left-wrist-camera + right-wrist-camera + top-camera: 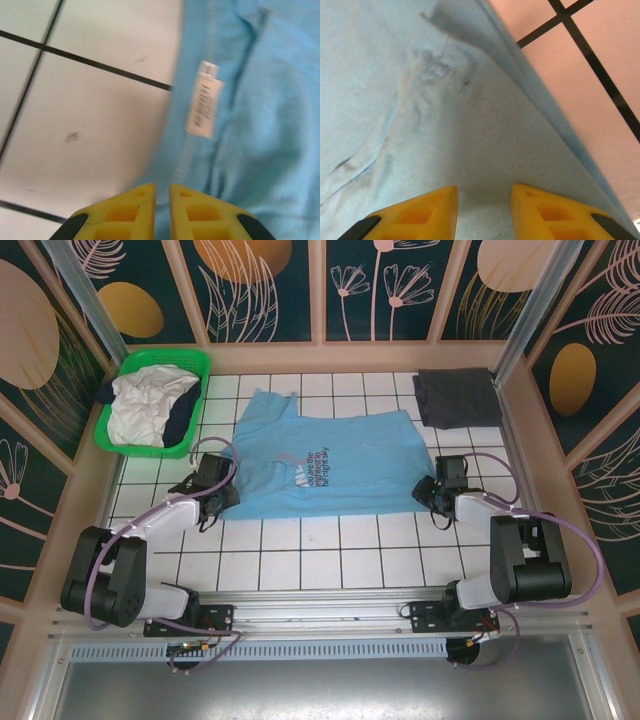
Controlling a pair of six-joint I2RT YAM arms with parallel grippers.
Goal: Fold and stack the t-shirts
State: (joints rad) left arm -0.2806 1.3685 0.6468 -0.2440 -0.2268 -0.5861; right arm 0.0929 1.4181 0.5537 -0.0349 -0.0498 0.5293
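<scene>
Light-blue cotton t-shirt [330, 475]: lies spread flat, print up, across the middle of the white tiled desk [300, 550], between the two arms.
Left tool [228, 498]: sits at the shirt's left edge, its yellow fingers [140, 210] almost together with the hem running into the slit. It is opening over the cloth.
Right tool [428, 492]: sits at the shirt's right edge with its fingers partly apart and blue cloth filling the gap. Whether it bites, I cannot tell.
Step in hand: as I read it, taking both ends to begin a fold.
Doing it well: each grip should catch both layers at the hem. Lift level and together, keep the cloth taut, and bring edge to edge squarely. Lay it down without dragging creases near the white care label [204, 100].
Green plastic basket [170, 360]: in the far left corner, holding a crumpled white tee [145, 410] and a navy tee [183, 412], both unfolded.
Dark grey tee [457, 397]: folded in the far right corner, well apart from the basket. Probably the start of the stack.
</scene>
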